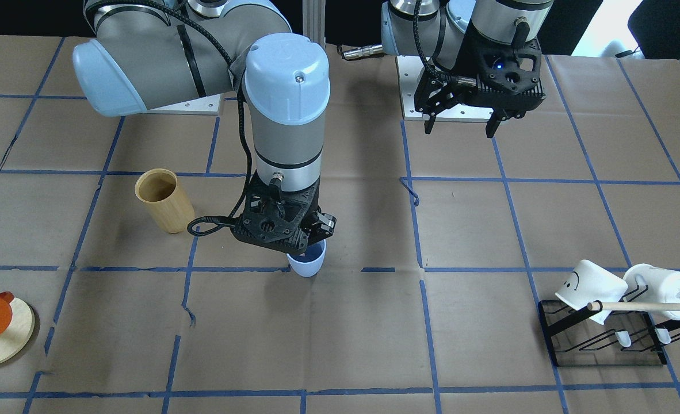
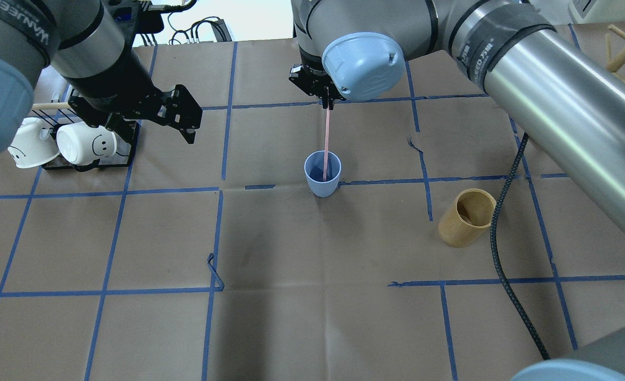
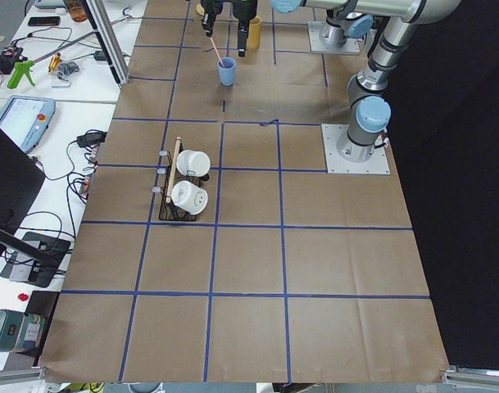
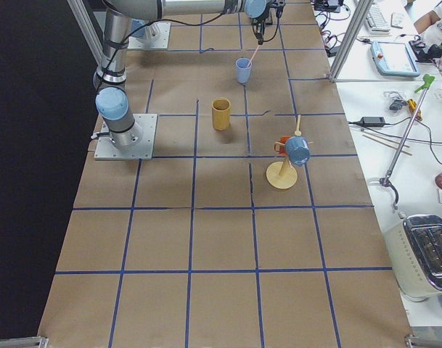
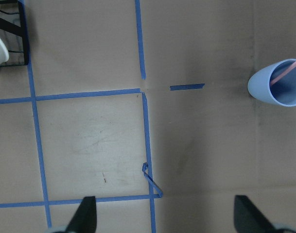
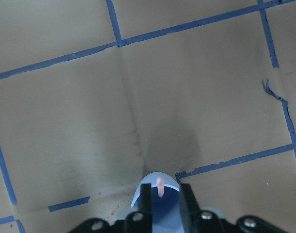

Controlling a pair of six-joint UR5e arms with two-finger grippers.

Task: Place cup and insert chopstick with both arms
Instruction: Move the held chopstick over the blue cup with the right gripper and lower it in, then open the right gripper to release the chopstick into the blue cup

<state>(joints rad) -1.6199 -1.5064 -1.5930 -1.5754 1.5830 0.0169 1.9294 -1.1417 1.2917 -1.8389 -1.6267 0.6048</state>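
The pale blue cup [image 2: 321,189] stands upright near the table's middle; it also shows in the front view [image 1: 307,265] and the left wrist view [image 5: 269,96]. The pink chopstick [image 2: 326,135] stands tilted in the cup, its lower end inside. My right gripper [image 2: 327,101] hangs just above the cup [image 6: 148,179]. In the right wrist view its fingers [image 6: 146,201] stand a little apart either side of the chopstick's top [image 6: 160,187], with a gap showing on each side. My left gripper [image 1: 461,127] is wide open and empty, high above the table near its base.
A tan wooden cylinder [image 2: 467,217] stands upright to the robot's right of the cup. A black rack [image 1: 604,345] holds two white mugs [image 1: 590,287] and a wooden rod [image 1: 650,306] at the robot's left. An orange mug hangs on a wooden stand with a round base [image 1: 6,339].
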